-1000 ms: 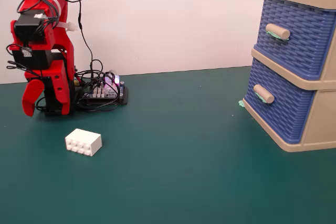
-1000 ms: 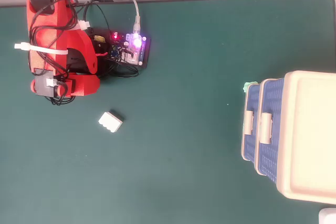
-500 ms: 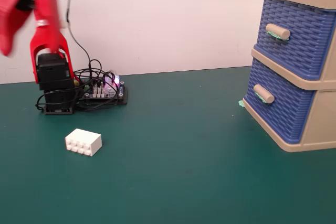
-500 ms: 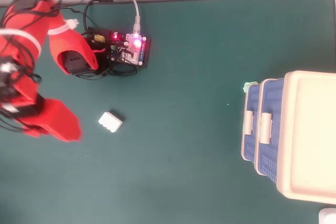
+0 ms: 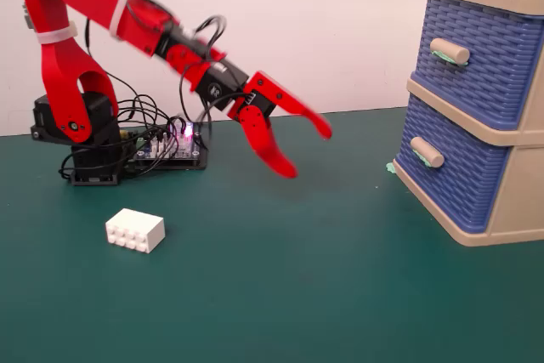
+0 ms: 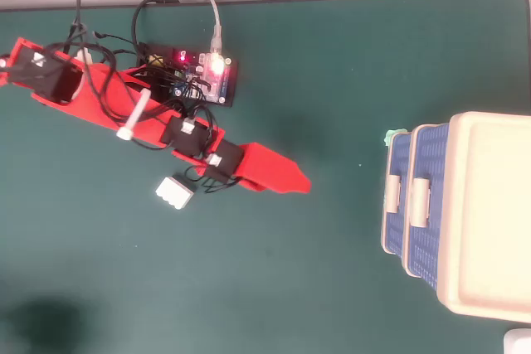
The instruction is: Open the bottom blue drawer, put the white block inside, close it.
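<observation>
From my fixed view the gripper [image 5: 308, 152] hangs in midair, jaws spread wide, nothing in them. Overhead stacks them into one wedge. The white block [image 5: 135, 230] sits on the mat; the bottom blue drawer [image 5: 450, 167] looks closed.

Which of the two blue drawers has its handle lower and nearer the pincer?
The bottom blue drawer: its beige handle sits below the upper drawer and closer to the open pincer.

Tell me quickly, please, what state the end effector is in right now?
End effector: open, jaws spread wide, holding nothing, raised above the table.
</observation>
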Controlling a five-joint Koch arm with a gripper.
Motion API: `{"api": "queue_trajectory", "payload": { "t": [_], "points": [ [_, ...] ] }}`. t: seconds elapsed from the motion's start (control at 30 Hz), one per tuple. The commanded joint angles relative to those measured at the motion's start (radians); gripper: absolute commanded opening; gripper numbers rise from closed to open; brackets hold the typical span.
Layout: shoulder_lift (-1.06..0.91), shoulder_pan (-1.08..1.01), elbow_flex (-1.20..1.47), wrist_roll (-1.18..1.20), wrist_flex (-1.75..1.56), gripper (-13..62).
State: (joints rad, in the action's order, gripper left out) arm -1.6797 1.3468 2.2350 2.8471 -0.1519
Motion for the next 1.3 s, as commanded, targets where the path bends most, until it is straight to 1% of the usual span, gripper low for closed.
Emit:
{"api": "queue_trajectory", "payload": {
  "t": [0.0, 0.07, 0.17, 0.23, 0.4, 0.57, 0.77, 0.97, 1.07, 1.27],
  "points": [
    [0.153, 0.021, -0.008, 0.097, -0.523, 33.4],
    [0.341, 0.029, -0.014, 0.106, -0.79, 33.4],
    [0.526, 0.046, -0.089, 0.109, -0.986, 33.4],
    [0.612, 0.051, -0.179, 0.11, -1.008, 33.4],
    [0.718, 0.077, -0.354, 0.112, -1.006, 32.5],
    [0.773, 0.1, -0.5, 0.112, -0.939, 32.2],
    [0.782, 0.137, -0.627, 0.112, -0.821, 31.5],
    [0.839, 0.158, -0.808, 0.112, -0.693, 26.5],
    [0.873, 0.158, -0.893, 0.11, -0.635, 21.6],
    [0.887, 0.158, -0.923, 0.112, -0.592, 13.8]
  ]
}}
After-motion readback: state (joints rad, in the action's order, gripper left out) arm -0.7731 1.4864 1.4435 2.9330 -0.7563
